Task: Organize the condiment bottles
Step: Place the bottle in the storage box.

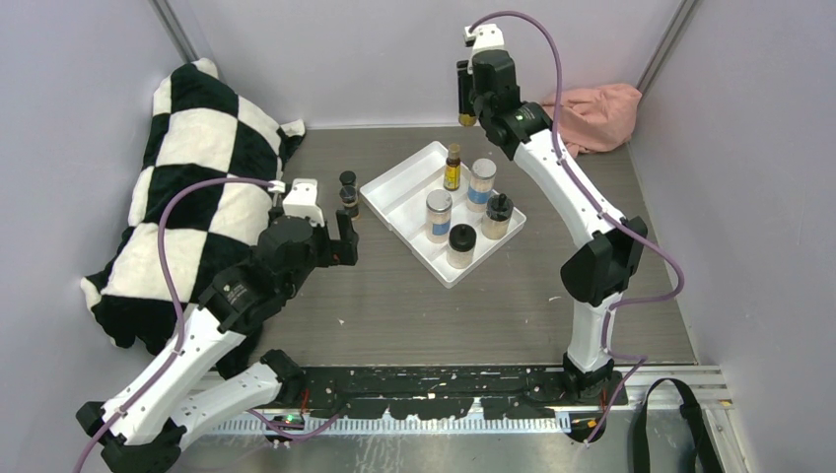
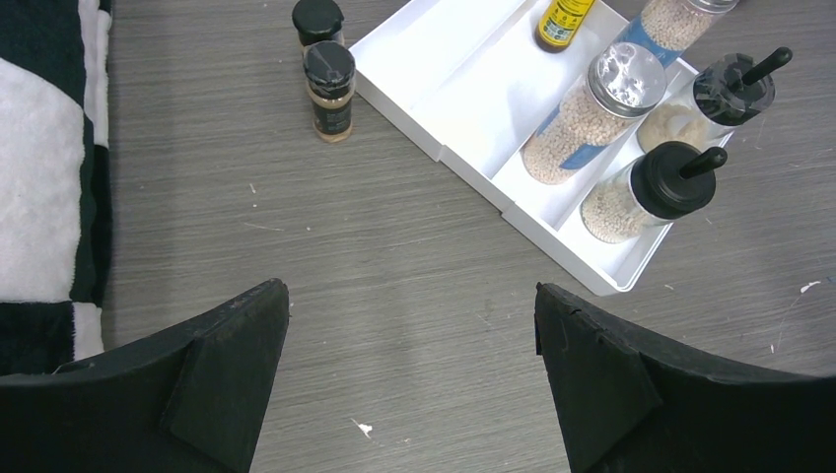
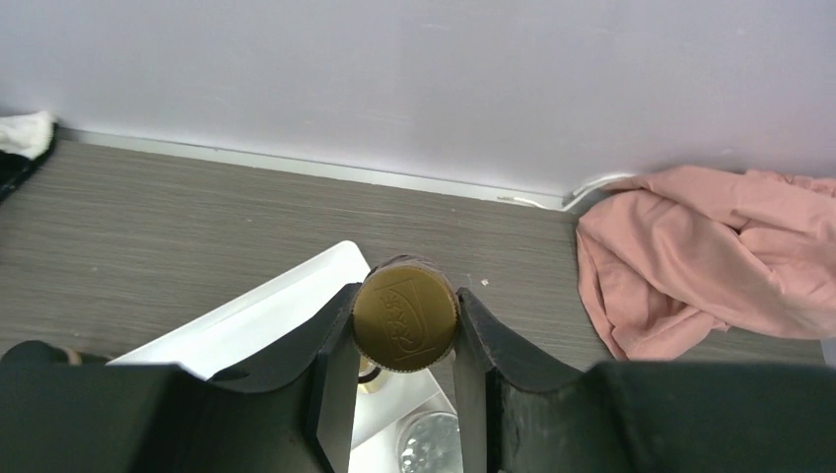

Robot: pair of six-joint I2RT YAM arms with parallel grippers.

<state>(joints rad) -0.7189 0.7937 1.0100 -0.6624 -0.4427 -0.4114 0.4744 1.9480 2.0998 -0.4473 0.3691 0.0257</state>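
A white tray (image 1: 394, 197) in the middle of the table holds a slim amber bottle (image 1: 452, 168), two silver-lidded blue-labelled jars (image 1: 482, 182) (image 1: 439, 214) and two tan black-capped jars (image 1: 497, 215) (image 1: 460, 246). Two tiny dark black-capped bottles (image 2: 330, 89) (image 2: 317, 22) stand on the table just left of the tray (image 2: 444, 99). My right gripper (image 1: 467, 106) hangs high above the tray's far corner, shut on a second amber bottle, whose gold cap (image 3: 405, 313) shows between the fingers. My left gripper (image 2: 409, 305) is open over bare table, nearer than the tiny bottles.
A black-and-white checkered cushion (image 1: 197, 187) fills the left side, close to the left arm. A pink cloth (image 1: 596, 113) lies bunched in the back right corner. Grey walls enclose the table on three sides.
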